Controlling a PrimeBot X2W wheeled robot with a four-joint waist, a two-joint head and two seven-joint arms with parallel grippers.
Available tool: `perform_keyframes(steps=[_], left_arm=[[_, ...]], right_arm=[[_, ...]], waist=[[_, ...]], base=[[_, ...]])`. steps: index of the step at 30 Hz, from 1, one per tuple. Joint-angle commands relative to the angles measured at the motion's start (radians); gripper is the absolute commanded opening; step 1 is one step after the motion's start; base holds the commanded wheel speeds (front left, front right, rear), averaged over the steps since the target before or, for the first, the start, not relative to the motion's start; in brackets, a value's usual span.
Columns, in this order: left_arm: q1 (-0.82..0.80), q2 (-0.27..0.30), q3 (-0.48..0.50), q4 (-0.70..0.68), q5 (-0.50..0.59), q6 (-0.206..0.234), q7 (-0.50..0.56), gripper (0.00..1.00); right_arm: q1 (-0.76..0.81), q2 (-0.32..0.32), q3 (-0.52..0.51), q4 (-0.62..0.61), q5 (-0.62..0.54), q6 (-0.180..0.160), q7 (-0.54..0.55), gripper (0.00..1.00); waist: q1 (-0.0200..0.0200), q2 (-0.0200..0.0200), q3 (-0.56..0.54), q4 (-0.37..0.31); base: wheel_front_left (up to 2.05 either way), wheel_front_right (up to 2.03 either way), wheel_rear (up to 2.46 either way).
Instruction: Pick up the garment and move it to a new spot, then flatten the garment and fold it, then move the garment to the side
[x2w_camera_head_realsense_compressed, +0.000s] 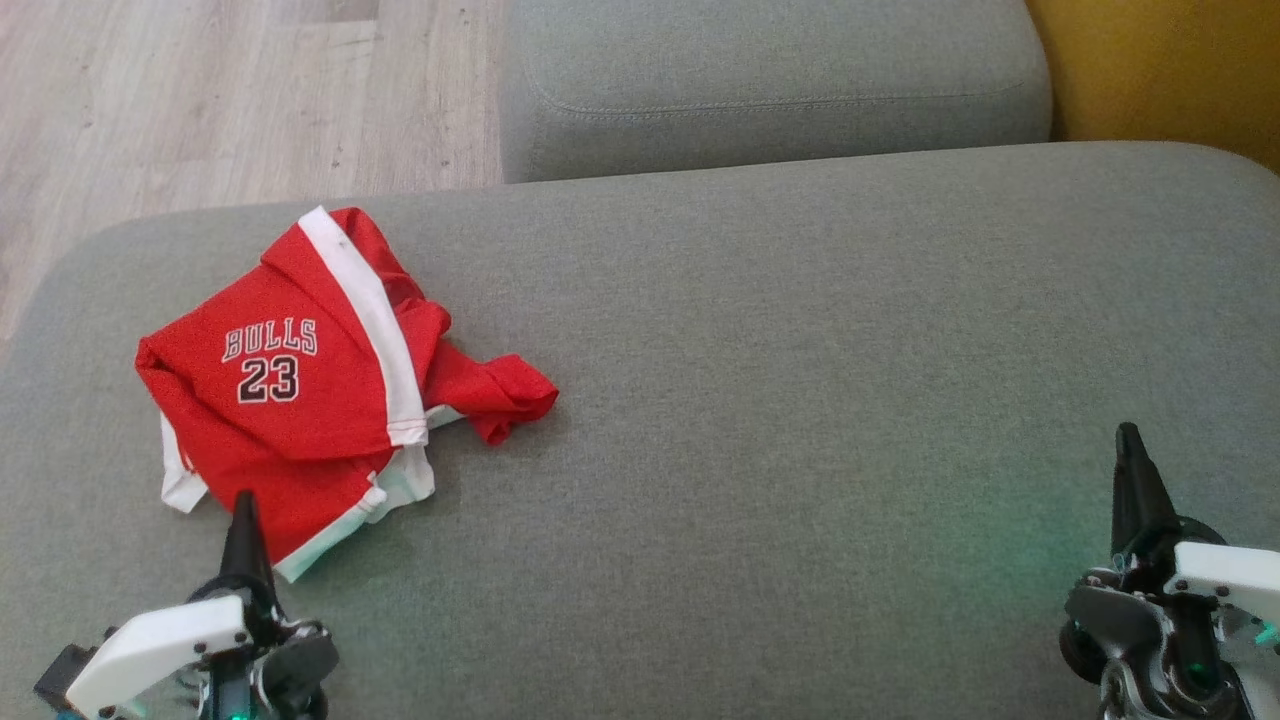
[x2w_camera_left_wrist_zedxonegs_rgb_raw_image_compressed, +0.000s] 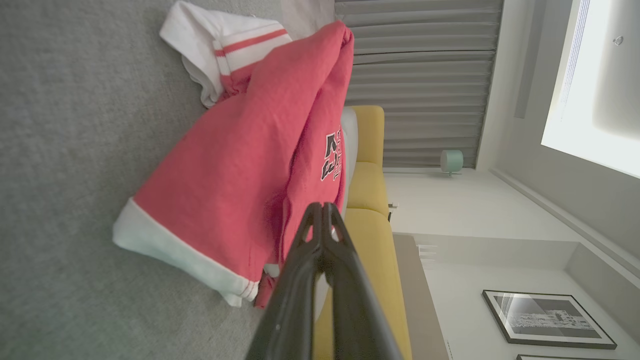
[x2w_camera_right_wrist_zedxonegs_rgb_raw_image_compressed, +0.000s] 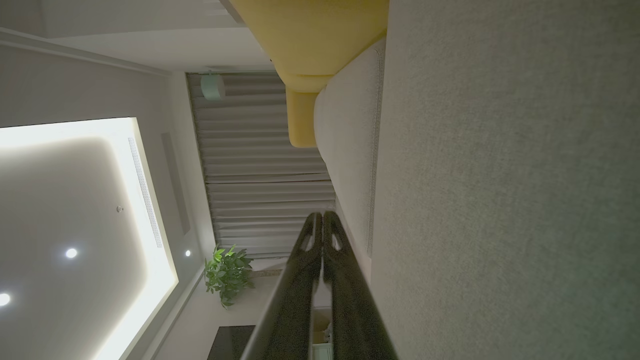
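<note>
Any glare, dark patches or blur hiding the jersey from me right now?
Head view: even light, garment sharp, its print legible; green glow on the cushion beside the right gripper. Left wrist view: ceiling panel blown out, left gripper soft. Right wrist view: dim and grainy, ceiling panel glaring.

A living room in a home.
A big soft grey sofa (x2w_camera_head_realsense_compressed: 800, 350) sits in the middle. A yellow sofa (x2w_camera_head_realsense_compressed: 1160, 70) stands just beside it, and a wood floor (x2w_camera_head_realsense_compressed: 200, 100) runs along its other side. Past the grey sofa hang long grey curtains (x2w_camera_right_wrist_zedxonegs_rgb_raw_image_compressed: 260, 165), with a green plant (x2w_camera_right_wrist_zedxonegs_rgb_raw_image_compressed: 227, 272) near them. There is a picture in a frame (x2w_camera_left_wrist_zedxonegs_rgb_raw_image_compressed: 545, 317) on a white wall, and small round lights (x2w_camera_right_wrist_zedxonegs_rgb_raw_image_compressed: 71, 253) shine in the ceiling.
</note>
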Motion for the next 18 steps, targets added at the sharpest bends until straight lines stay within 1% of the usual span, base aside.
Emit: perform_keyframes(steps=[1,5,6,10,18], left_arm=[[-0.050,0.007,0.035,-0.037,-0.006,-0.007,0.007,0.00],[-0.050,0.007,0.035,-0.037,-0.006,-0.007,0.007,0.00],[0.000,0.000,0.000,0.000,0.000,0.000,0.000,1.00],[0.022,-0.002,-0.006,0.045,0.001,0.001,-0.003,1.00],[0.028,-0.002,-0.005,0.029,0.014,0.001,-0.023,1.00]], right_arm=[[-0.053,-0.007,0.020,-0.039,0.007,-0.001,0.006,0.00],[-0.053,-0.007,0.020,-0.039,0.007,-0.001,0.006,0.00],[0.000,0.000,0.000,0.000,0.000,0.000,0.000,1.00],[0.024,0.003,0.005,0.045,-0.001,0.000,-0.002,1.00],[0.025,0.002,0.021,0.028,-0.021,0.000,-0.023,1.00]], waist=[[0.0000,-0.0001,0.000,0.000],[0.0000,-0.0001,0.000,0.000],[0.0000,-0.0001,0.000,0.000],[0.0000,-0.0001,0.000,0.000],[0.0000,-0.0001,-0.002,-0.001]], base=[[0.00,0.00,0.00],[0.00,0.00,0.00],[0.00,0.00,0.00],[0.00,0.00,0.00],[0.00,0.00,0.00]])
